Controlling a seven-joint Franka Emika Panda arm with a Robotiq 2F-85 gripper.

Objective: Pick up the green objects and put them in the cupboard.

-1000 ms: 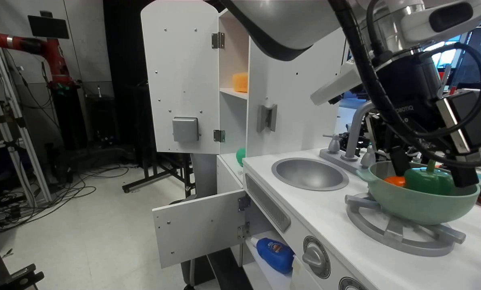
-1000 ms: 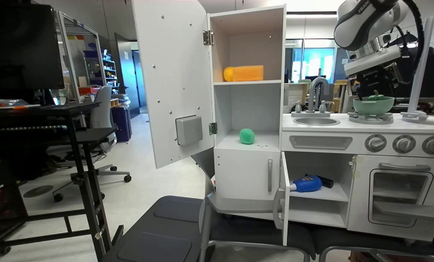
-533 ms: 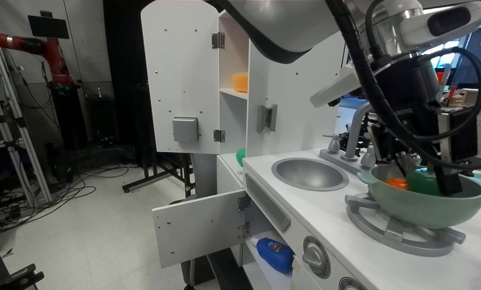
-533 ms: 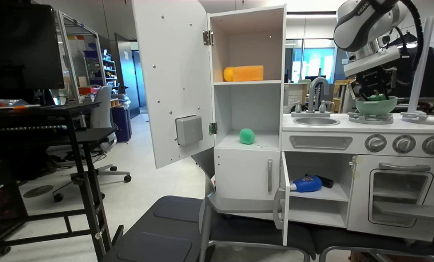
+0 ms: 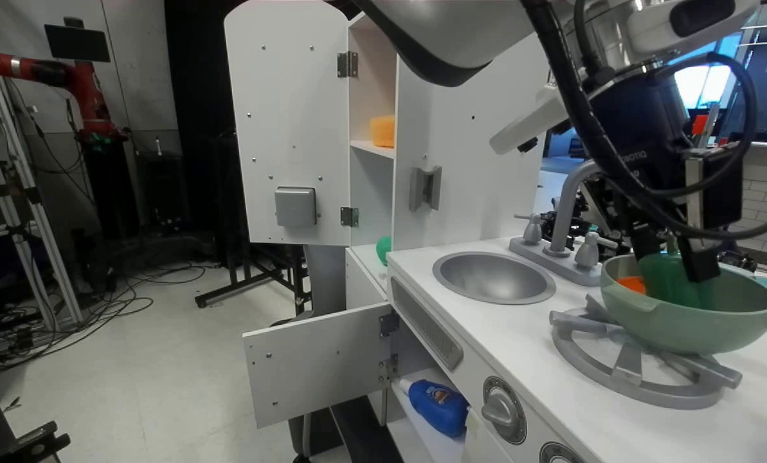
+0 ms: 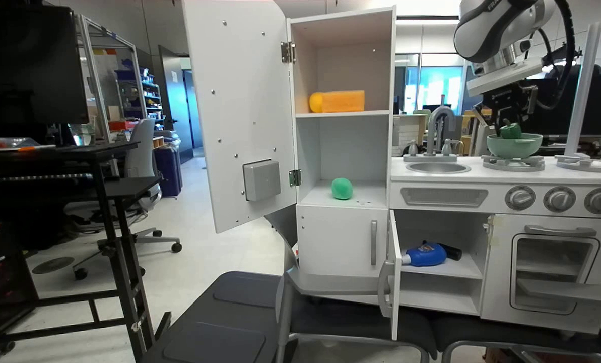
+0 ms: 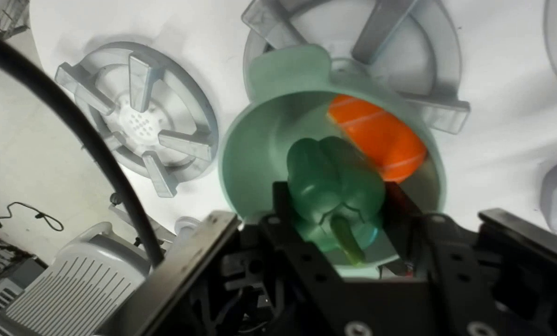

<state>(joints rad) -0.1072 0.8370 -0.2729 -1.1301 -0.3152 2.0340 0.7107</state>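
While a pale green, round bowl [image 7: 252, 158] is being supported by a grey, ring-shaped burner [image 5: 627, 368] on the white tabletop [image 5: 524, 341], a glossy, dark green toy bell pepper [image 7: 327, 177] is being held within the bowl's rim by the black gripper [image 5: 674, 267]. The jaws are being held partway apart by the pepper's breadth, and its two flanks are being clasped; whether the bowl's floor is being touched beneath cannot be told. Just beside the pepper, an orange, pale-striped toy piece [image 7: 376, 135] is being seen in the same bowl. Well apart, past the grey, round sink [image 5: 496, 276], a mid-green rounded lump [image 6: 342, 188] is being borne inside the tall white cupboard [image 6: 308, 161], in its lower compartment [image 6: 353, 151], with the flat hinged door [image 6: 240, 111] standing open.

By appearance, a light, hollow, fairly stiff plastic shell is being dealt with, so little force is being asked for and breakage is hardly being risked. Slipping is being treated as the likelier fault, since the smooth, curved lobes are offering little bite. A hold across the broad flanks is being judged right, while the thin, olive-green stem [image 7: 346, 238] is being ruled out as too narrow. The step in hand is being read as the lift; a straight rise, clear of the rim, is being advised before any sideways carry.
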